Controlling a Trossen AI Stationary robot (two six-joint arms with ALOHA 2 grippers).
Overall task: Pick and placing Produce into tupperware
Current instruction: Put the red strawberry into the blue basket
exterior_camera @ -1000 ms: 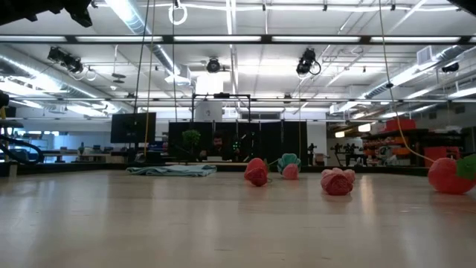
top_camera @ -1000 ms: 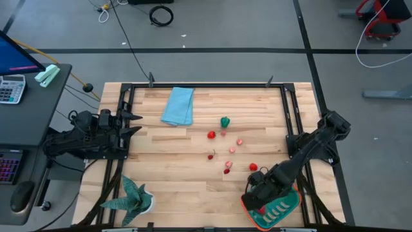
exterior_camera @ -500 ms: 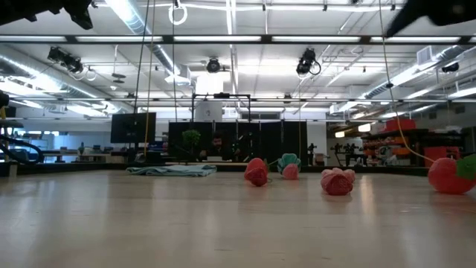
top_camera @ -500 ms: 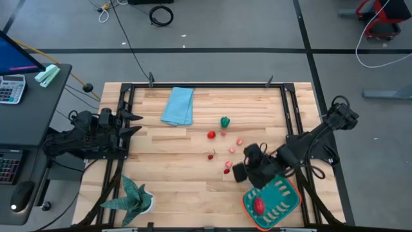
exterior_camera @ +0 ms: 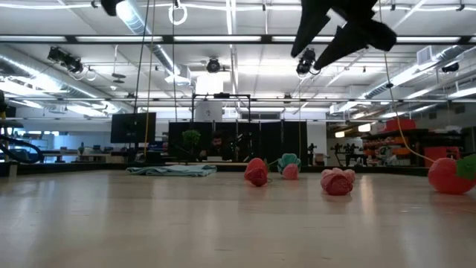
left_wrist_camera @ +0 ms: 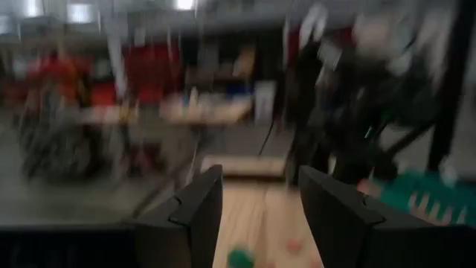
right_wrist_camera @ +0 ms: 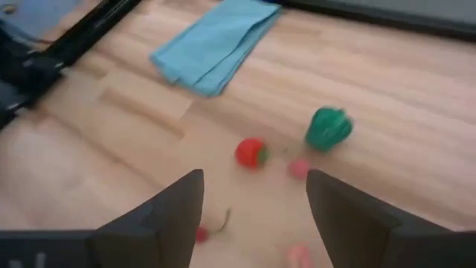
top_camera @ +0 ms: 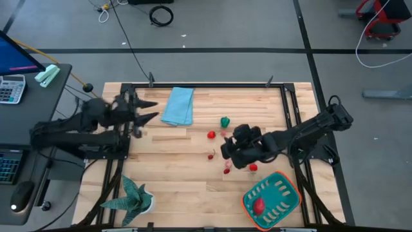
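Over the middle of the table, my right gripper has swung away from the teal tupperware, fingers spread and empty, leaving one red piece inside. Ahead lie a strawberry and green pepper, the next pick. Far off, my left gripper has lifted, parted

Teal tupperware holds 1 red piece; rest of produce scattered mid-table.

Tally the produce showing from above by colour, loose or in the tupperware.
Green piece on the table: 1
Red or pink pieces on the table: 6
Red piece in the tupperware: 1
Total: 8 showing; the right gripper may hide more.
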